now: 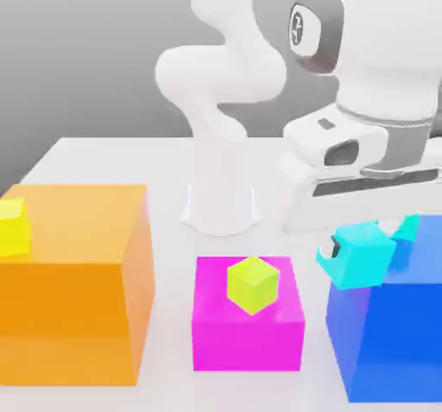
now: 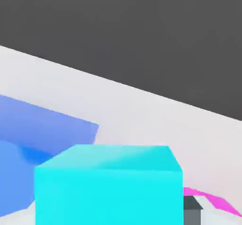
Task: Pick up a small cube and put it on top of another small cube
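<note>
While my arm leans over the blue block [image 1: 388,332], my gripper [image 1: 367,246] clamps the cyan cube [image 1: 358,255], tilted, above its edge. Carried crooked, it could slip or land askew on the yellow-green cube [image 1: 252,284].

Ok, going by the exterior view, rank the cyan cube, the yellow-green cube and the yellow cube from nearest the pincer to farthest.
1. cyan cube: at the pincer, by the blue block.
2. yellow-green cube: on the magenta block, middle.
3. yellow cube: on the orange block, the exterior view's far left.
</note>
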Robot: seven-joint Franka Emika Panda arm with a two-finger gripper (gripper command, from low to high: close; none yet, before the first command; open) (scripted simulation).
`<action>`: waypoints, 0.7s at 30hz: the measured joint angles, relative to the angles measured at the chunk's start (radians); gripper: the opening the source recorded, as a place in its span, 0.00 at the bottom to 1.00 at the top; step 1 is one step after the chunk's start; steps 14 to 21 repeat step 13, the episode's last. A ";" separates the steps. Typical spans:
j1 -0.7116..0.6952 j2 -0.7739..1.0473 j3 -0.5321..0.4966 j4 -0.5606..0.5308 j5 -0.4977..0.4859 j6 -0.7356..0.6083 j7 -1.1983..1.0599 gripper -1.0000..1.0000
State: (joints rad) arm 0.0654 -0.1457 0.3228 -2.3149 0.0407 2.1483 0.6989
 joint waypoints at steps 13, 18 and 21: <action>0.126 -0.186 0.054 -0.165 0.111 0.015 -0.154 1.00; 0.126 -0.186 0.054 -0.165 0.111 0.015 -0.154 1.00; 0.126 -0.186 0.054 -0.165 0.111 0.015 -0.154 1.00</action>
